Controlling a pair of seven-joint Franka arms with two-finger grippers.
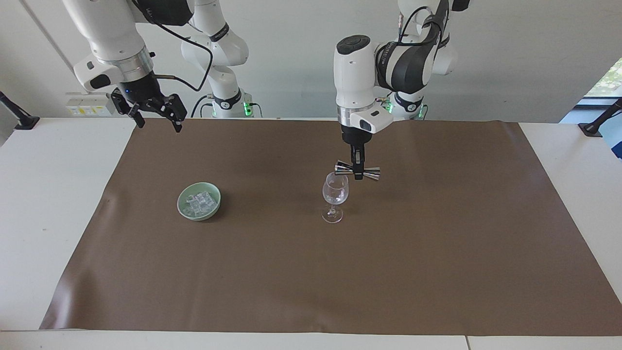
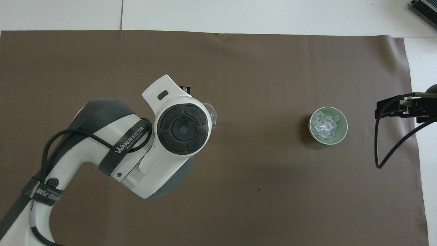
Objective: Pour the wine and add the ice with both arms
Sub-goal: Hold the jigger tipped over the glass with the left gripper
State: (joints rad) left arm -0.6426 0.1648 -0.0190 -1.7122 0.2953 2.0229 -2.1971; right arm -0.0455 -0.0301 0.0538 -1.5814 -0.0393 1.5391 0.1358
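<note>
My left gripper [image 1: 358,171] is shut on the waist of a steel double-ended jigger [image 1: 371,173]. The jigger lies on its side, one end at the rim of the clear wine glass [image 1: 335,193] standing on the brown mat. No wine shows in the glass or the jigger. From overhead the left arm's wrist [image 2: 182,128] hides the gripper and jigger, and only the glass's edge [image 2: 212,114] peeks out. The ice [image 1: 198,204] fills a green bowl [image 1: 215,206] toward the right arm's end; ice [image 2: 326,124], bowl [image 2: 344,131]. My right gripper [image 1: 159,124] hangs open, high over the mat's corner [image 2: 392,111].
A brown mat [image 1: 437,253] covers most of the white table [image 1: 48,194]. The right arm's black cable [image 2: 379,150] dangles beside the bowl. Black clamp stands sit at both ends of the table's edge nearest the robots.
</note>
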